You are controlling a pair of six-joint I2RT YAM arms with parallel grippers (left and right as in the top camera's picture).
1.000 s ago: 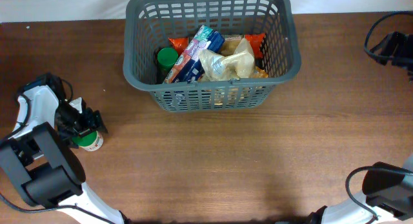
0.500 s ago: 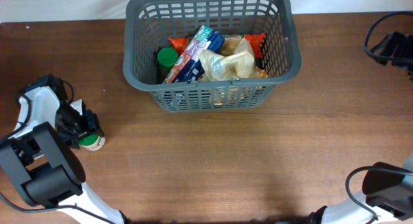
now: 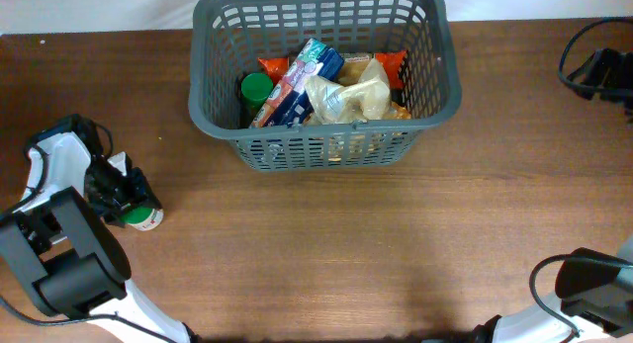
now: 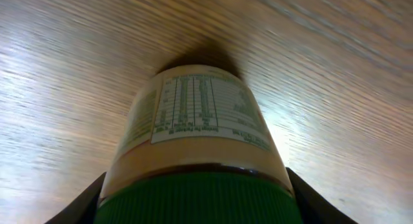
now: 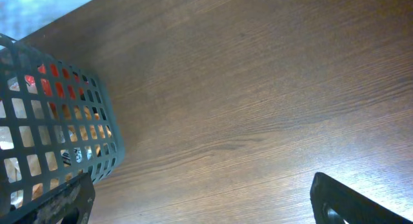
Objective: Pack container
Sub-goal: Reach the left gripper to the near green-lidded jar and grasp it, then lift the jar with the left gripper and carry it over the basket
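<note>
**Change from earlier frames.** Left gripper (image 3: 129, 200) has closed onto the jar. The jar (image 3: 147, 219) has shifted a little rightward. Basket, its contents and the right arm are unmoved.

**Left gripper.** Fingers (image 4: 84, 204) are pressed against both sides of the jar's ribbed green cap, and the jar sits between them. The overhead view shows only the cap's edge and a white flank. The left wrist view alone shows the nutrition label and the jar's shadow on the wood beyond the fingertips.

**Surface and room.** Dark brown wood-grain table (image 3: 396, 244), with a white backdrop (image 3: 89, 7) along the far edge.

**Basket** (image 3: 326, 147). Dark grey with lattice walls, well apart from the left fingers, far across the table. It holds a green lid (image 3: 255, 86), a blue-and-white packet (image 3: 297, 81), a crinkled bag (image 3: 346, 96) and orange packs (image 3: 391, 61).

**Right gripper** (image 5: 203, 204). Fingers are spread wide with bare table between them. The right wrist view alone places a basket corner just beyond one fingertip.
</note>
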